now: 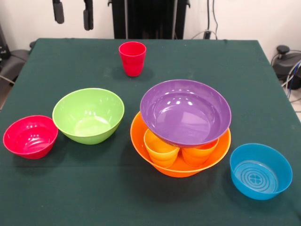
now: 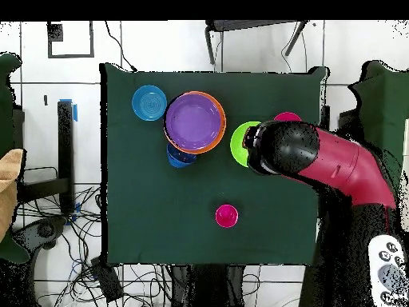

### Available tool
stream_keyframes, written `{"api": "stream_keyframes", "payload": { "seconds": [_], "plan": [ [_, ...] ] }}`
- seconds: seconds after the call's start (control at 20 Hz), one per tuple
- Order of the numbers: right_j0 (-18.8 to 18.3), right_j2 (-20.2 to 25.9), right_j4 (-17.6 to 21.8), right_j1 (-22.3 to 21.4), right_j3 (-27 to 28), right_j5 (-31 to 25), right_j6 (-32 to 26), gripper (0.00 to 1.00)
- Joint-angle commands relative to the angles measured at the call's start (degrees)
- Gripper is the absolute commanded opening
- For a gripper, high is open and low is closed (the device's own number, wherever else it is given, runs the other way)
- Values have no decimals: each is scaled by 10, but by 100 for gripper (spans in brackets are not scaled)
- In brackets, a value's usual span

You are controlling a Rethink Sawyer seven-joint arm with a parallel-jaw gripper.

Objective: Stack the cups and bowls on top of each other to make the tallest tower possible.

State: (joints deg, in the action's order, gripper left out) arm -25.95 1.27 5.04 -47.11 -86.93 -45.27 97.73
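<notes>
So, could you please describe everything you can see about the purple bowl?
The purple bowl is wide, round and glossy, plastic by its look, with light glinting on its empty inside. It sits upright, perhaps slightly tilted, on two orange cups that stand inside the large orange bowl, so its rim is above the orange bowl's rim. In the overhead view it covers nearly all of the orange bowl. Nothing rests in it, and the gripper is above the lime green bowl beside it.

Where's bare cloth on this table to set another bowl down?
Free: the near strip in front of the red bowl and lime green bowl, and the far right corner beyond the purple bowl. Crowded: the middle row, across to the light blue bowl.
</notes>
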Motion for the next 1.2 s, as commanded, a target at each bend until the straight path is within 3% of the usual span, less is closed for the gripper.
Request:
{"api": "stream_keyframes", "payload": {
  "seconds": [0.05,0.45,0.7,1.2],
  "plan": [
    [-45,79,65,-35,-54,20,-171,100],
    [-51,98,56,-69,-206,90,-77,100],
    [-45,91,64,-74,-243,107,-47,100],
    [-69,109,64,-67,-295,166,-38,100]
  ]
}}
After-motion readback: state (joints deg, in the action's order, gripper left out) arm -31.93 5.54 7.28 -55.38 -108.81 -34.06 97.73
